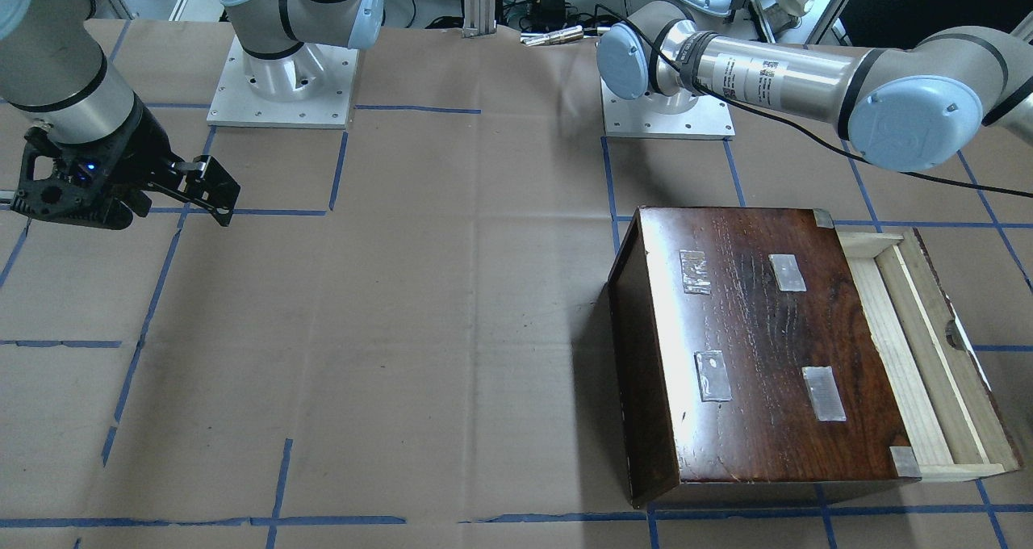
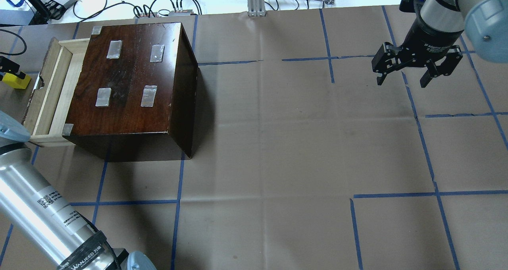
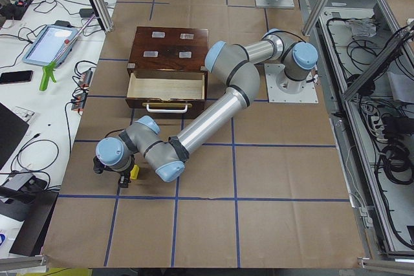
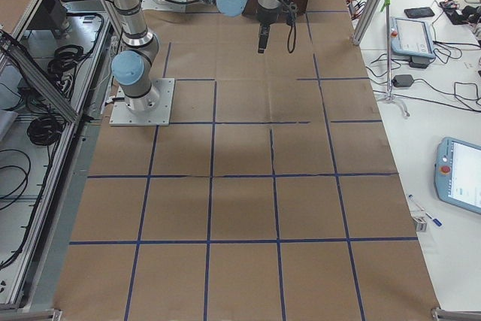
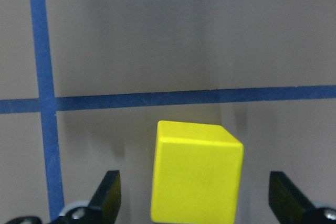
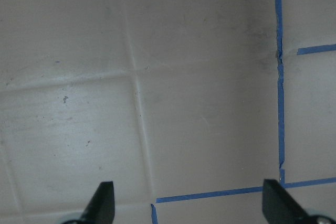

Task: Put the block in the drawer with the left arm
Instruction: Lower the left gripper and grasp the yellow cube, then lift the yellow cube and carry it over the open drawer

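One dark box [image 2: 131,75] fills your overhead view's upper left, its drawer [image 2: 53,87] pulled open. You see the left gripper [image 5: 195,198] spread wide above the block [image 2: 16,80], untouched, at far left; the right gripper [image 2: 401,81] gapes empty.

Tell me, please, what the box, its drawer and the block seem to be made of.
The box: dark wood, glossy varnish; grain and glare show. The drawer: pale, matte, seemingly unfinished wood planks. The block: smooth, evenly yellow; painted wood or plastic, hard to tell.
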You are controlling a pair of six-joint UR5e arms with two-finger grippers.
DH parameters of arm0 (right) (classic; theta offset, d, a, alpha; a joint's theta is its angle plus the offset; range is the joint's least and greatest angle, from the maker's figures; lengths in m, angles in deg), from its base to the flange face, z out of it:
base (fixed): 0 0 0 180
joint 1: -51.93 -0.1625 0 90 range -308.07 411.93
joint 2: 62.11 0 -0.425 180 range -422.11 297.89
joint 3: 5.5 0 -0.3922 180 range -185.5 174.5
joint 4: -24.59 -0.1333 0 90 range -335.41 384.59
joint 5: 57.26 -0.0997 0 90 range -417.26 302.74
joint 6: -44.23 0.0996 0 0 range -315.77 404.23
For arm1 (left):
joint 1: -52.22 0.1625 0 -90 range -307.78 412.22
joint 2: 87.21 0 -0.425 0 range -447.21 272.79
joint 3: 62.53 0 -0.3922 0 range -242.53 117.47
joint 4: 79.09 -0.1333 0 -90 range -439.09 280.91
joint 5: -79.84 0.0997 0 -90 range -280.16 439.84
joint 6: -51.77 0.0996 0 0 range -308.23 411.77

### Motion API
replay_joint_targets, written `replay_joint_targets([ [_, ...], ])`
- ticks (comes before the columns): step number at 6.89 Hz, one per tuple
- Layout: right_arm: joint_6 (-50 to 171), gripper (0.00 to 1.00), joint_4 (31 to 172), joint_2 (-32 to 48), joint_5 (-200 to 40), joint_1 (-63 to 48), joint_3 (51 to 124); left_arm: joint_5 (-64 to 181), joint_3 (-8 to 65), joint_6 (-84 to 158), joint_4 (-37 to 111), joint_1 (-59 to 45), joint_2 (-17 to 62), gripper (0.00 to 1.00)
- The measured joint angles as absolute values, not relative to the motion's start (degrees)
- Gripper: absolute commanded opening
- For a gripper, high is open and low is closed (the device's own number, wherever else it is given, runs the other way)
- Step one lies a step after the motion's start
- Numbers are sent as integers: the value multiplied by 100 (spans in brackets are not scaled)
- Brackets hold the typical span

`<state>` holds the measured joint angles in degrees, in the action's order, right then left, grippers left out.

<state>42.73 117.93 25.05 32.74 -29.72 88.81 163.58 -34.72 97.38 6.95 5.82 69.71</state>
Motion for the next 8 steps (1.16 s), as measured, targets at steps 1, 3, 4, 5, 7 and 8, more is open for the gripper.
replay_joint_targets([
  [1, 4273, 100, 11793, 2506, 3274, -2972, 8881, 16359, -3474, 9738, 694, 582, 6992, 50],
  [3, 4273, 100, 11793, 2508, 3273, -2972, 8881, 16360, -3483, 9738, 694, 582, 6992, 37],
  [4, 4273, 100, 11793, 2508, 3274, -2972, 8881, 16360, -3480, 9738, 702, 582, 6957, 37],
  [5, 4273, 100, 11793, 2506, 3274, -2972, 8881, 16360, -3461, 9738, 783, 582, 6873, 37],
  [7, 4273, 100, 11793, 2504, 3274, -2972, 8881, 16371, -3299, 9736, 1306, 587, 6396, 32],
  [8, 4273, 100, 11793, 2502, 3274, -2972, 8881, 16380, -3053, 9719, 1593, 589, 6034, 32],
])
